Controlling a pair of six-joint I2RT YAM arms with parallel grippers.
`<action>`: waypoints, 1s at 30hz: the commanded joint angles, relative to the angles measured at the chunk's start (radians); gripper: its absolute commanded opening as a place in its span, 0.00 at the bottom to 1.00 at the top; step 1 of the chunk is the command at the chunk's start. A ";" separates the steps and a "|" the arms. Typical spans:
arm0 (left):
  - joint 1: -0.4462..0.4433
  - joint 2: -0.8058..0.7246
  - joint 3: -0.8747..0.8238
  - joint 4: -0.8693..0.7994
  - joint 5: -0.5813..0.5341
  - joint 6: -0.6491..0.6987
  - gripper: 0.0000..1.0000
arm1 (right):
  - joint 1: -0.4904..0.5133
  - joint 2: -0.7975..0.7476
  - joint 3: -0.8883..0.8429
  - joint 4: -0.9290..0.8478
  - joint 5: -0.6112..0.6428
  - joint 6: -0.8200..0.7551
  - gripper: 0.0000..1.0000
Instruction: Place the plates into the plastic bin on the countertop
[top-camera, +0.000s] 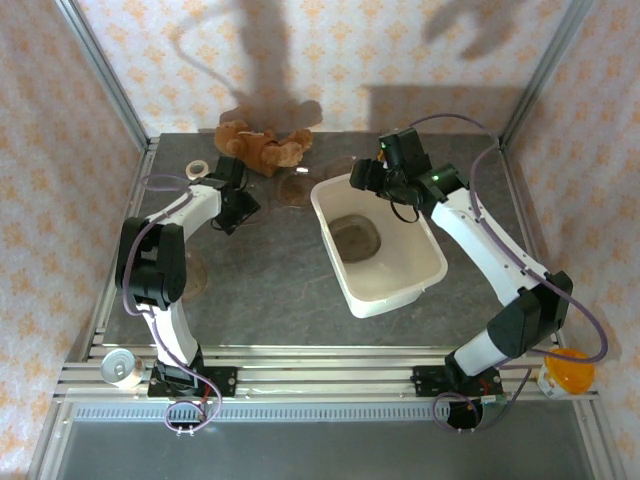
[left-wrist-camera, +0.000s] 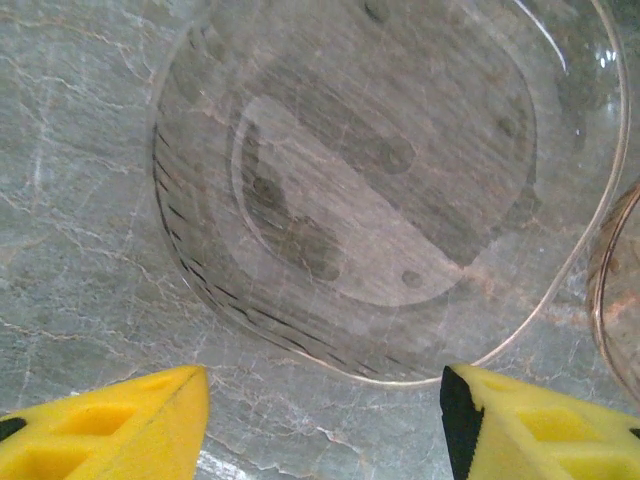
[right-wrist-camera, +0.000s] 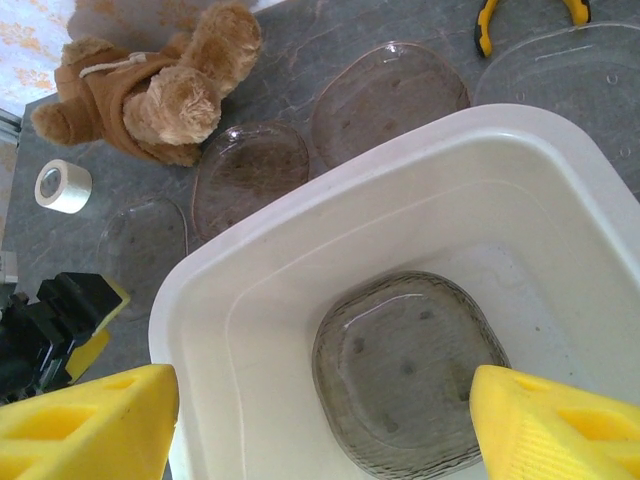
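A clear plate (left-wrist-camera: 390, 190) lies flat on the grey countertop (left-wrist-camera: 70, 200), its near rim just ahead of my left gripper (left-wrist-camera: 325, 400). That gripper is open, with only bare stone between its yellow fingers (left-wrist-camera: 130, 420). From above, the left gripper (top-camera: 240, 210) sits at the back left. My right gripper (right-wrist-camera: 325, 390) hangs open over the white plastic bin (right-wrist-camera: 250, 330), holding nothing. One plate (right-wrist-camera: 410, 370) rests on the bin's floor. Several more plates lie on the counter beyond the bin, among them one (right-wrist-camera: 250, 175) and another (right-wrist-camera: 388, 95).
A brown teddy bear (top-camera: 262, 147) and a white tape roll (top-camera: 197, 169) lie at the back left. Yellow-handled pliers (right-wrist-camera: 530, 15) lie past the bin. A can (top-camera: 120, 367) stands on the front rail at left. Another plate's rim (left-wrist-camera: 620, 290) shows at the right.
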 joint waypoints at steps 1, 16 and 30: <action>0.021 -0.014 -0.040 0.023 -0.035 -0.083 0.66 | -0.006 0.009 0.011 0.000 -0.011 -0.003 0.76; 0.024 0.022 -0.161 0.243 -0.034 -0.303 0.64 | -0.006 0.046 0.031 -0.013 -0.021 0.002 0.76; 0.024 0.084 -0.155 0.318 -0.022 -0.337 0.36 | -0.006 0.025 0.012 -0.014 0.001 -0.008 0.75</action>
